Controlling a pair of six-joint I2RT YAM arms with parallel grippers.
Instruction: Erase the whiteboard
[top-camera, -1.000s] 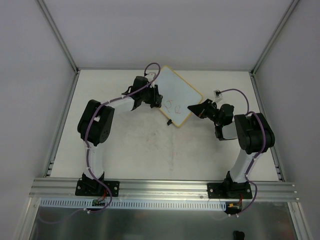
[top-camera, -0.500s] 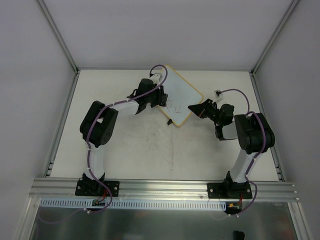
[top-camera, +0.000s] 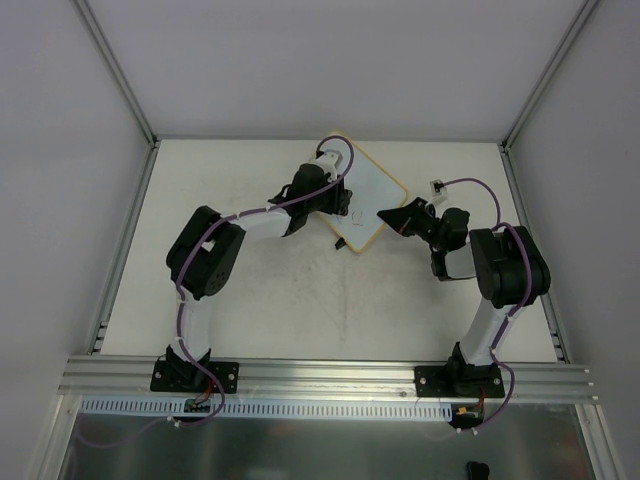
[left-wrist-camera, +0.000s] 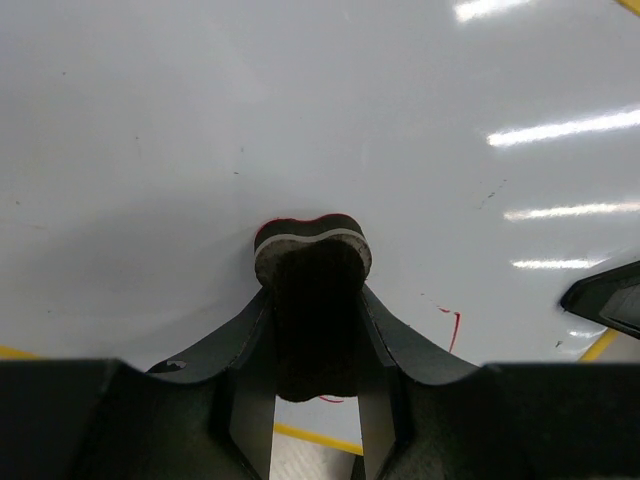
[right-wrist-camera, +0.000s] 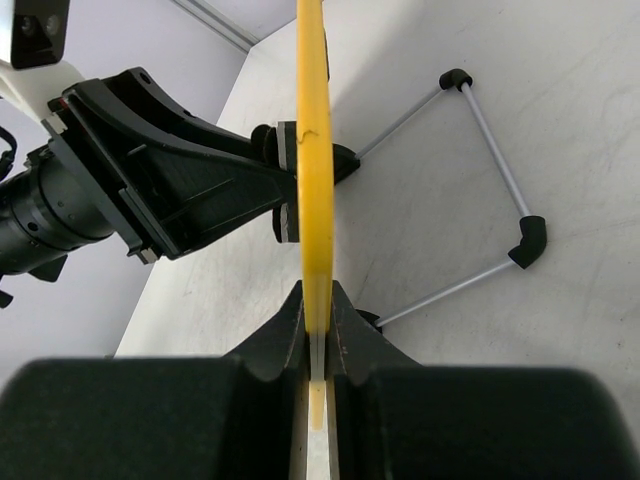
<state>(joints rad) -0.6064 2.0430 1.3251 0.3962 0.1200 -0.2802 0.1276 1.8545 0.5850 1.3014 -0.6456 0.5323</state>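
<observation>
- Whiteboard at desk's 12 o'clock, edge pinched in right hand.
- Left hand clamped on eraser, pressed against board.
- Sweep toward 4 o'clock over red stroke; press evenly, brace firmly.

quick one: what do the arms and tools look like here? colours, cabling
Left arm and right arm: black joint housings, white links, a purple cable looped along each. Black base plates. Left tool and right tool: matte black, two tapered fingers.
</observation>
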